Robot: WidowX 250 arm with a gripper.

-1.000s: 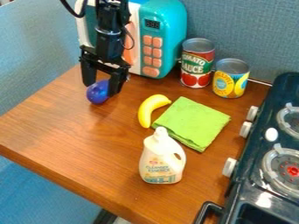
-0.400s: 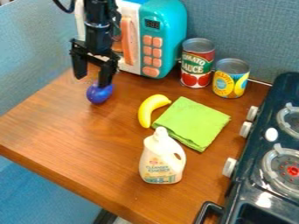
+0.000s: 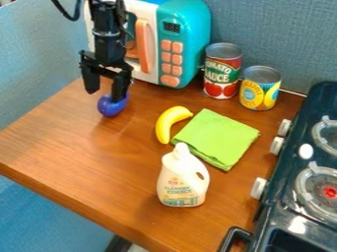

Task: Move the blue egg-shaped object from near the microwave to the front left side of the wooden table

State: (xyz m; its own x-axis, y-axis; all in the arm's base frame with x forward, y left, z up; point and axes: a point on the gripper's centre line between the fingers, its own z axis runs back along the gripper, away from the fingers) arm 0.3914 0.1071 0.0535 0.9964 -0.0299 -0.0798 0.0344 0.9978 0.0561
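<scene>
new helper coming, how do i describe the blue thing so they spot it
Start at the teal toy microwave at the back. Just in front, by the black gripper, sits the glossy blue thing, rounded, unlike the curved yellow banana nearby.

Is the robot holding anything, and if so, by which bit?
The blue toy is held by its top. The pincer is closed on it, and the round blue toy sits on the wooden table, partly hidden behind one finger.

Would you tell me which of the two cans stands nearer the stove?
The shorter can with the yellow label; the taller, red-labelled can stands beside the toy microwave.
</scene>
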